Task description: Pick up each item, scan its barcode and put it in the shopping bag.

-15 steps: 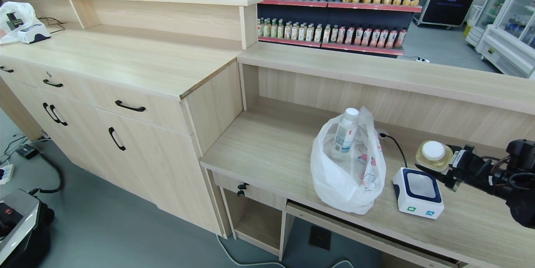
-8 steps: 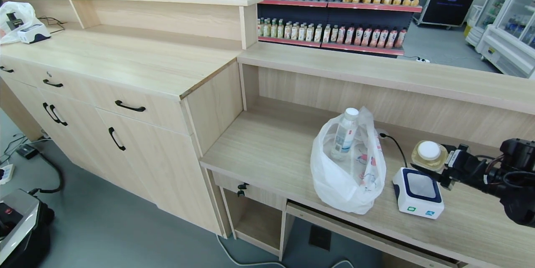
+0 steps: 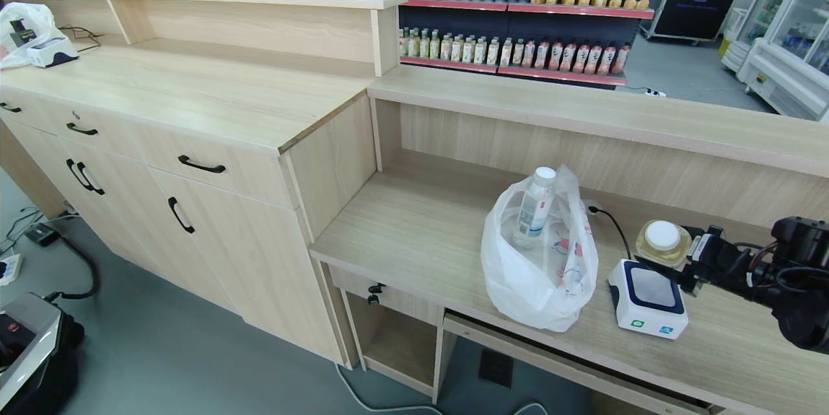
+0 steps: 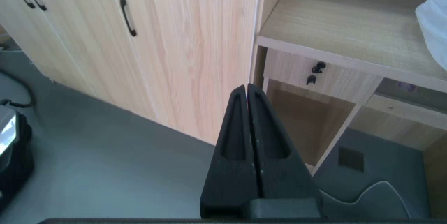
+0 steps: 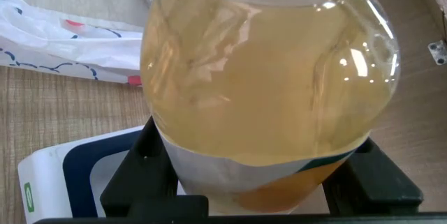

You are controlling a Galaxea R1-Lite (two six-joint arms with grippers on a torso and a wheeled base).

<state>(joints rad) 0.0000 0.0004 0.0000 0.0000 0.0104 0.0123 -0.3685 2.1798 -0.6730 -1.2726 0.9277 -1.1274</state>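
Floor [image 4: 105,154] lies beneath the left tool [image 4: 247,105], pinched closed. Lower right on the table [image 3: 421,234] sits the scanner [image 3: 646,298]; just behind, the right tool [image 3: 690,253] grips a yellow-filled bottle [image 3: 662,241], perhaps lifted. Centre frame, the shopping bag [image 3: 537,272] holds a water bottle [image 3: 534,208].

Right gripper [image 3: 680,254] w/ the juice bottle [image 3: 662,238] has slid a bit to the robot's left - bottle now closer to the scanner [image 3: 647,298] & shopping bag [image 3: 541,266] - arm followed.
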